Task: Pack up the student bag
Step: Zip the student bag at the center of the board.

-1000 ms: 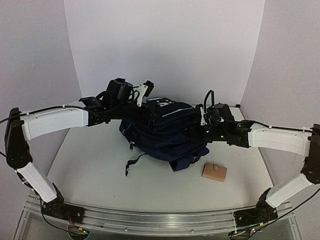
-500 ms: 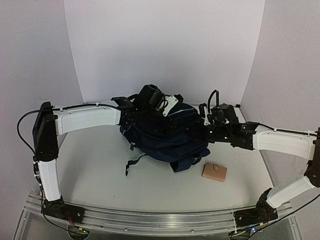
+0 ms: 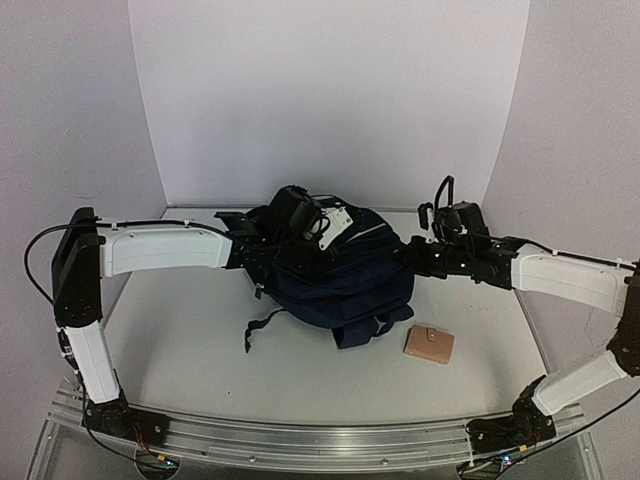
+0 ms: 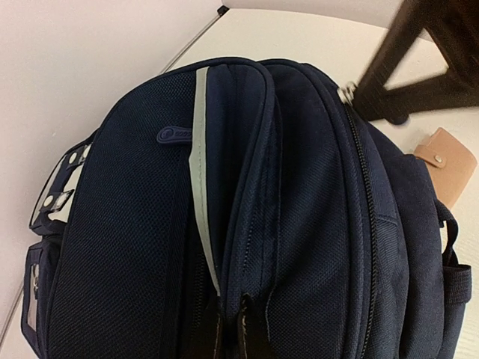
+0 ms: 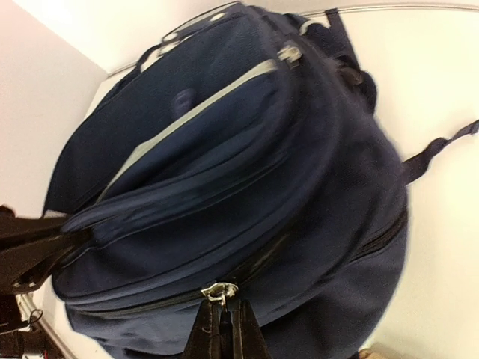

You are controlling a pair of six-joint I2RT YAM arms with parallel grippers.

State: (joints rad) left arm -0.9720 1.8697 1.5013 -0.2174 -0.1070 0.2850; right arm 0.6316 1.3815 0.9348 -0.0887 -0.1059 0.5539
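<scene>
The student bag (image 3: pixel 345 285) is a navy-blue backpack lying in the middle of the table. Seen up close, the bag (image 4: pixel 150 224) shows a grey-white piping strip and several zipped seams. My left gripper (image 3: pixel 340 235) sits on the bag's top near its middle. In its wrist view this gripper (image 4: pixel 230 320) is shut, pinching a fold of the bag's fabric. My right gripper (image 3: pixel 408 258) is at the bag's right side. There it (image 5: pixel 221 313) is shut on a silver zipper pull (image 5: pixel 218 290) of the bag (image 5: pixel 224 149).
A tan wallet (image 3: pixel 429 344) with a snap lies on the table right of the bag, also seen as the wallet (image 4: pixel 446 160) in the left wrist view. A dark strap (image 3: pixel 262 325) trails from the bag toward the front. White walls close in the back and sides.
My left gripper moved right, came down onto the bag's top and shut on its fabric. My right gripper drew back to the right with the zipper pull; the bag shifted.
</scene>
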